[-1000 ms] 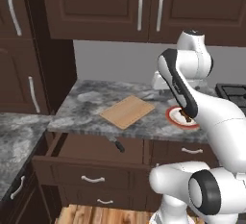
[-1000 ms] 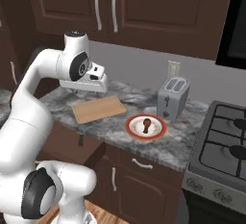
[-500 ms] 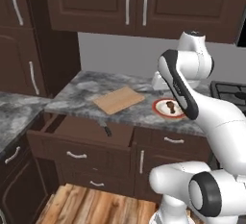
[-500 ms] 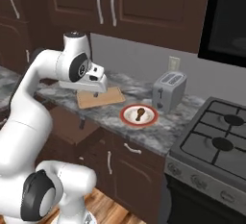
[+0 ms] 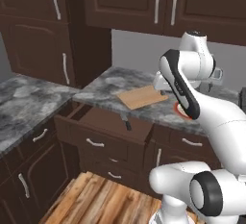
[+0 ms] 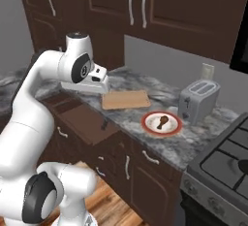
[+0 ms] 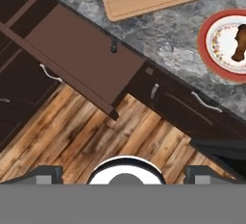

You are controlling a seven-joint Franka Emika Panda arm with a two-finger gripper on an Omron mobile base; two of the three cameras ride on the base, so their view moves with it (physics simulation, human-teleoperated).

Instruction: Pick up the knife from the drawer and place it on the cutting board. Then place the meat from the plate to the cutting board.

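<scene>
Marbled grey desk (image 6: 160,145) running along the wall under dark upper cabinets (image 6: 160,7). Silver toaster (image 6: 197,101) standing at the back of it, just beside the plate (image 6: 162,122); white wall outlet (image 6: 208,71) above the toaster. Black stove (image 6: 225,167) at the desk's right end in the right base view. Wooden floor (image 5: 103,201) below, narrower drawers with silver handles (image 5: 95,143) under the open one.

Drawer (image 5: 108,122) pulled well out from under the desk edge, its inside open to view from above. Knife (image 5: 127,124) lying inside it, near the back, close under the desk edge; small and dark, seen as a short stub in the hand view (image 7: 114,46). Cutting board (image 5: 141,96) flat on the desk, bare, just behind the open drawer. Plate to the board's right, apart from it, with the meat (image 6: 162,121) resting on it, also seen at the right edge of the hand view (image 7: 239,45). Nothing lying over the knife or between it and the space above the drawer.

Arm folded high over the desk, elbow up near the upper cabinets, forearm bent back down toward the board's near side. Gripper (image 7: 124,172) raised well above the drawer and floor, pointing steeply downward, jaws spread wide, nothing between them, touching nothing.
</scene>
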